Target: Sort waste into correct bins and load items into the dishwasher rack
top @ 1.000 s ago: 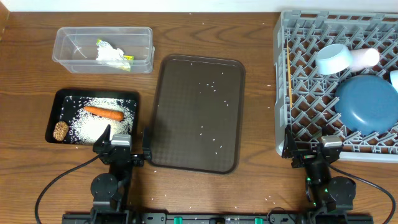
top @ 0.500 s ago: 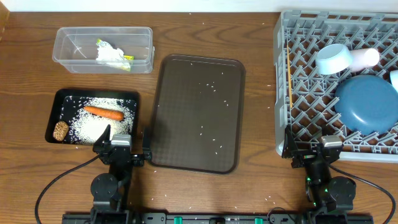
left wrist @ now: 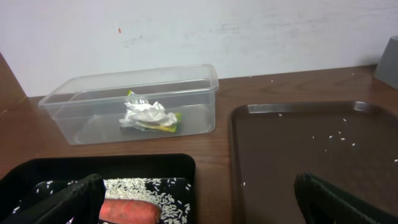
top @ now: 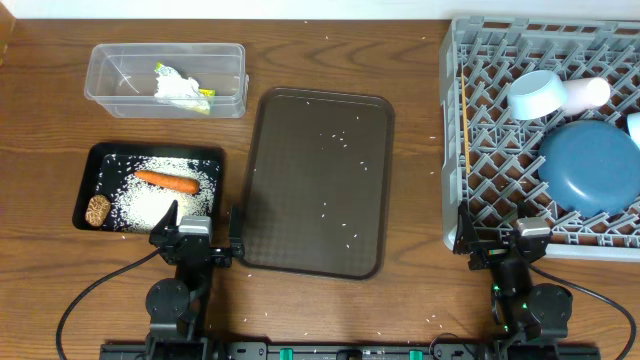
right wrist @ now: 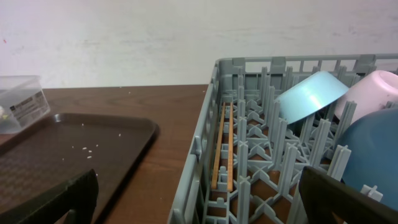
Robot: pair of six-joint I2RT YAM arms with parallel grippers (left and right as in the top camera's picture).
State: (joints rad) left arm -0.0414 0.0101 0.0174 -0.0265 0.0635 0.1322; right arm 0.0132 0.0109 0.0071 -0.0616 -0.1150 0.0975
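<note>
Left claw (top: 198,232) and right claw (top: 508,238): both spread wide, empty, at the near worktop edge flanking the brown tray (top: 300,150).

Left of tray: black tray (top: 90,160) holds carrot (top: 166,181), brown lump (top: 98,209) and rice (top: 150,205), so food waste is together. Beyond it, clear tub (top: 100,60) keeps tissue and wrapper (top: 180,87) apart.

Right of tray: rack (top: 455,120) holds chopsticks (right wrist: 222,146), plate (top: 590,168) and blue cup (top: 535,93), tilted among pegs, likely to drain.

Sorting looks done.

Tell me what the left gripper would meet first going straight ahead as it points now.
Probably the black tray at its right end; the clear tub lies beyond. Height is unclear.
</note>
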